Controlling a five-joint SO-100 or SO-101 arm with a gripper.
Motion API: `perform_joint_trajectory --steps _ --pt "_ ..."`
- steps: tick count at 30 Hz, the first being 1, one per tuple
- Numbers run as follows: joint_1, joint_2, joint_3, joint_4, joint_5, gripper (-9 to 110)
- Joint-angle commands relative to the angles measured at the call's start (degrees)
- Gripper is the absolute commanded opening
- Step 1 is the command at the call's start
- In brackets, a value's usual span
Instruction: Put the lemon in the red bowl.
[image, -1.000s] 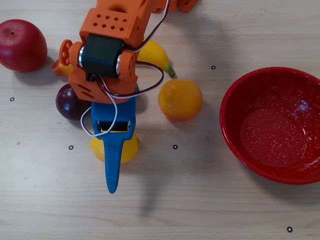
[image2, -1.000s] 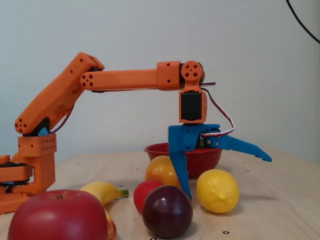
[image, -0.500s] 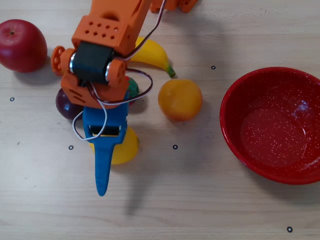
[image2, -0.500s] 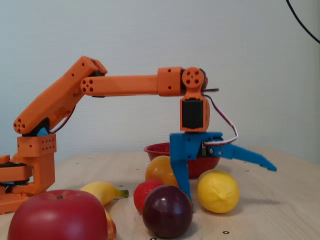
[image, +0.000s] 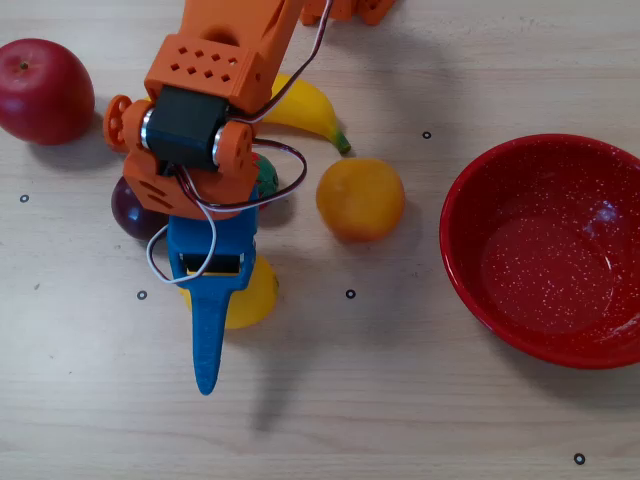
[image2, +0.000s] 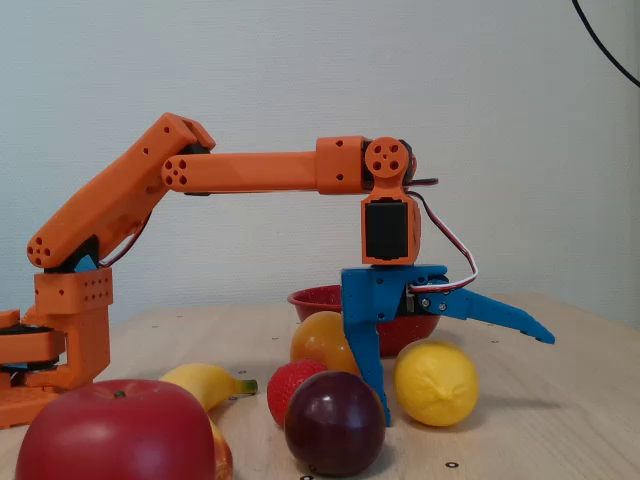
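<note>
The yellow lemon (image: 253, 297) lies on the wooden table, partly under my blue gripper (image: 209, 330). In the fixed view the lemon (image2: 436, 383) sits between the upright fixed finger (image2: 368, 355) and the moving finger (image2: 505, 316), which is spread wide to the right. The gripper (image2: 466, 379) is open and low over the table; I cannot tell whether it touches the lemon. The red speckled bowl (image: 470, 270) stands empty at the right of the overhead view. In the fixed view the bowl (image2: 316, 298) shows behind the gripper.
An orange (image: 360, 198) lies between lemon and bowl. A banana (image: 305, 108), a strawberry (image: 266, 176) and a dark plum (image: 132, 210) lie near the arm. A red apple (image: 42, 90) is at the far left.
</note>
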Motion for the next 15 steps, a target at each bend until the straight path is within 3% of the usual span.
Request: perform_joint_trajectory --steps 1,15 --pt "-0.88 2.99 -4.83 -1.05 1.49 67" --pt "-0.53 2.37 -4.66 -1.41 1.41 66"
